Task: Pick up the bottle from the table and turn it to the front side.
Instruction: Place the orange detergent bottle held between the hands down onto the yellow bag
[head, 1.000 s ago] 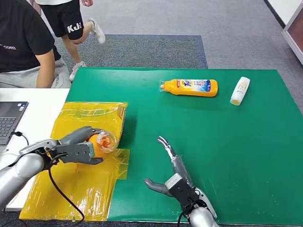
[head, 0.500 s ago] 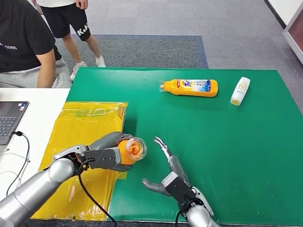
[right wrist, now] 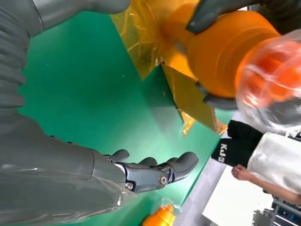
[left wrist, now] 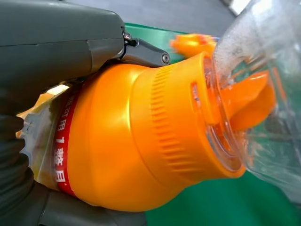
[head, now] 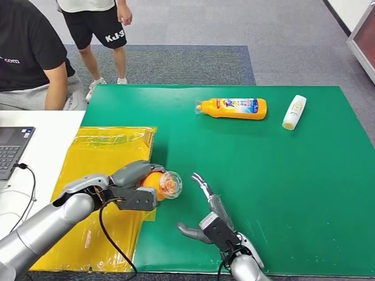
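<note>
Gripping an orange bottle (head: 156,182) around its body, the left hand (head: 132,188) holds it lying sideways above the green surface (head: 283,187), close to the surface's left edge, with the clear cap (head: 171,184) pointing toward the right hand (head: 211,218). The left wrist view shows the grey thumb and dark fingers (left wrist: 145,51) closed around the bottle's orange shoulder, a red label band at the body, and an orange spout inside the clear cap. The right hand rests near the front edge, fingers spread apart and holding nothing, just beside the bottle's cap. Cardboard covered in shiny yellow tape (head: 106,146) lies along the left edge under the left arm. Near the far edge lie a second orange bottle (head: 232,108) and, close beside it toward the far right corner, a small white bottle (head: 295,112).
</note>
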